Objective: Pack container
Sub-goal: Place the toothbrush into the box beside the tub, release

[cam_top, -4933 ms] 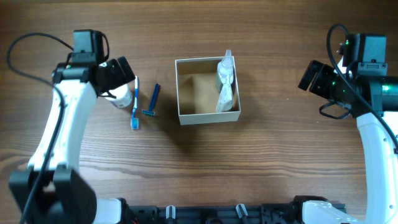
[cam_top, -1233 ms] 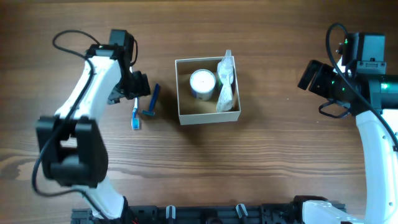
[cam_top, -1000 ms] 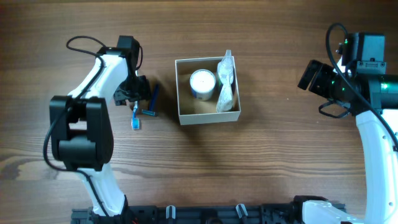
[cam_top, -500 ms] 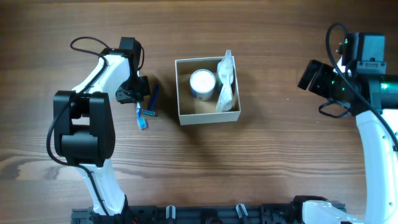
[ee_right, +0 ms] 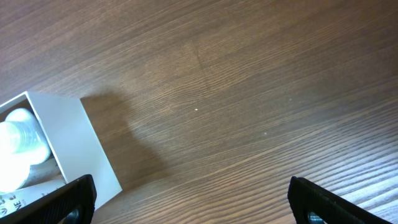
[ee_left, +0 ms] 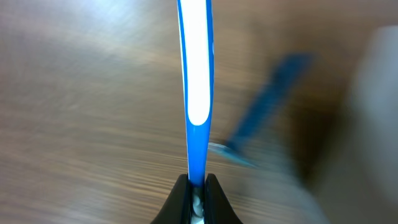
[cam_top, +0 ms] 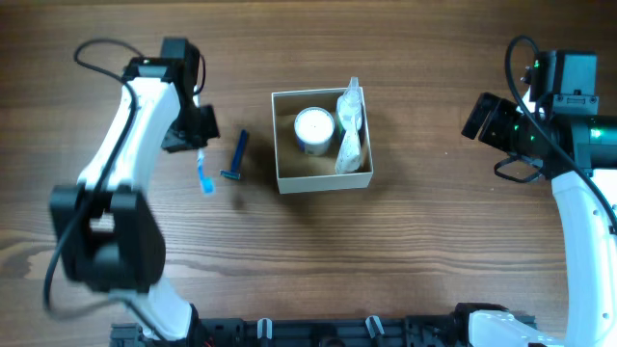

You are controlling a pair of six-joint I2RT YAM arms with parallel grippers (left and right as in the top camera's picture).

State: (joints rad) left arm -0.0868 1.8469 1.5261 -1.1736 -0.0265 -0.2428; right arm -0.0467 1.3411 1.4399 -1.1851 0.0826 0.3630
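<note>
The container [cam_top: 280, 145] is a square white-walled cardboard box at mid-table. It holds a round white jar [cam_top: 313, 127] and a clear bottle with a tube [cam_top: 351, 125]. Left of it, my left gripper [cam_top: 201, 149] is shut on the middle of a blue and white toothbrush [cam_top: 203, 173]. In the left wrist view the toothbrush [ee_left: 196, 81] sticks straight out from the pinched left gripper [ee_left: 196, 185]. A blue razor [cam_top: 236, 155] lies on the wood between toothbrush and box; the razor [ee_left: 267, 112] is blurred. My right gripper [cam_top: 476, 118] hovers open and empty, far right.
In the right wrist view the box's white corner [ee_right: 74, 146] and the jar [ee_right: 18, 146] show at the left edge, with bare wood grain between the wide-apart right gripper [ee_right: 189, 202] fingers. Arm bases stand at the table's front corners.
My left gripper closed on the toothbrush and carried it slightly left, off its spot beside the razor. The left arm swung outward. Right arm unmoved.
</note>
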